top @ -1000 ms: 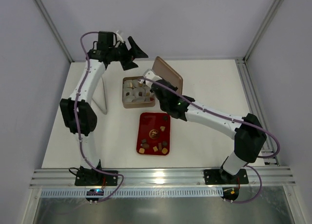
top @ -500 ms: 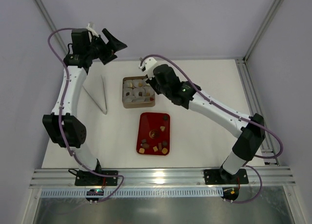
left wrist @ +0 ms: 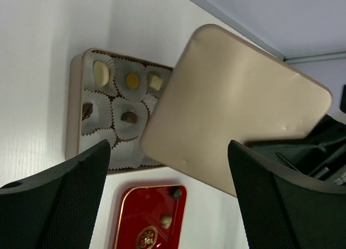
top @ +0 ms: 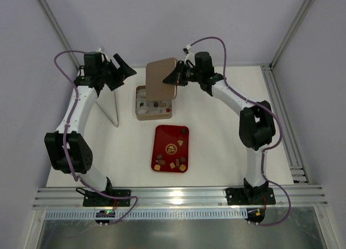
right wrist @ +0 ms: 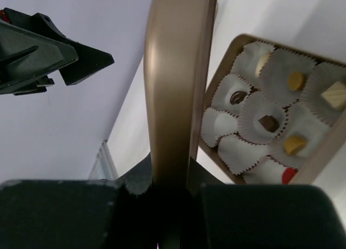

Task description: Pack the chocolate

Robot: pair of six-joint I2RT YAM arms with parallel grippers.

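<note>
Right hand (top: 179, 78) is up at the far side of the desk (top: 232, 146), and it's clamped on the tin lid (top: 161, 79). The right wrist camera sees that lid (right wrist: 174, 81) edge-on, pinched between the fingers (right wrist: 59, 211). The lid hangs tilted over the far right part of the open golden-brown tin (top: 154, 117). Whether its lower edge touches the tin, I can't tell.

Over to the left hand (top: 123, 76): fingers (left wrist: 59, 205) spread wide apart, nothing between them, hovering out to the left of the tin and well clear of the lid.

Now the chocolates (top: 172, 164). A scatter of them sits on the red tray (top: 164, 139), just on the near side of the tin, mostly bunched at the tray's near end with a dark one up by the far right corner. More chocolates (left wrist: 128, 117) are already in the tin, each nestled in a crinkled white paper cup (left wrist: 116, 105). From the left wrist there is a pale one, a yellow one, a tan square and two dark pieces. The right wrist camera shows the same box (right wrist: 305, 170) with dark and tan pieces (right wrist: 267, 121) in their cups, and a red one in its near right corner.
</note>
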